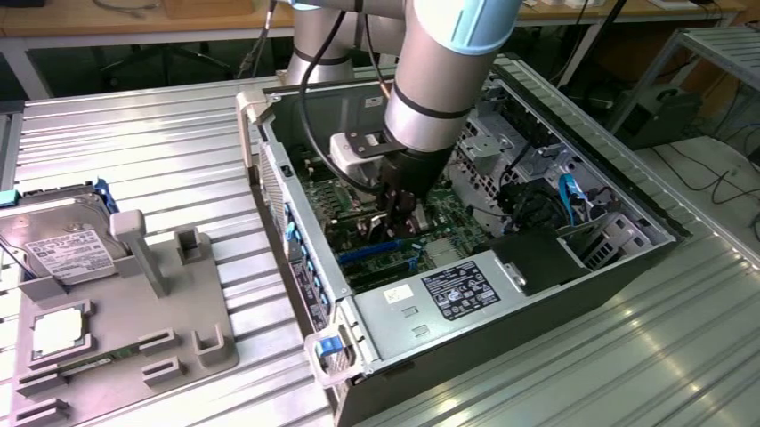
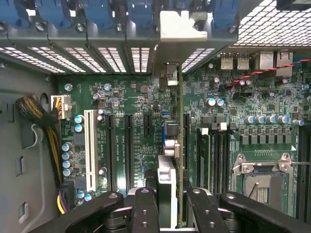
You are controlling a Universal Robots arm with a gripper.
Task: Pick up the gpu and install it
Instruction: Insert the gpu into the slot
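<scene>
**A:** What did we see in the exterior view?

**B:** We saw the grey robot arm with light-blue caps [image 1: 457, 53] reaching down into the open black metal computer case [image 1: 511, 356]. Its black gripper [image 1: 401, 221] hung low over the green motherboard [image 1: 344, 218] inside the case. A boxy silver power supply with a black label [image 1: 440, 298] sat in the corner of the case nearest the camera.

**A:** And outside the case?

**B:** On the exterior view's left of the case we noted a grey plastic tray [image 1: 119, 356]. It carried a boxy silver hard drive with a white label [image 1: 66, 249] and a small square silver processor chip [image 1: 57, 331].

**A:** What did the wrist view give us?

**B:** We saw the gripper clenched on the gpu [image 2: 166, 182], a thin flat green circuit card seen edge-on, with black fingers [image 2: 146, 208] on either side. The gpu stood upright inside the case, above the motherboard and among its long black slots. Its silver bracket end pointed toward the case's vented rear wall. We could not tell whether it was seated in a slot.
</scene>
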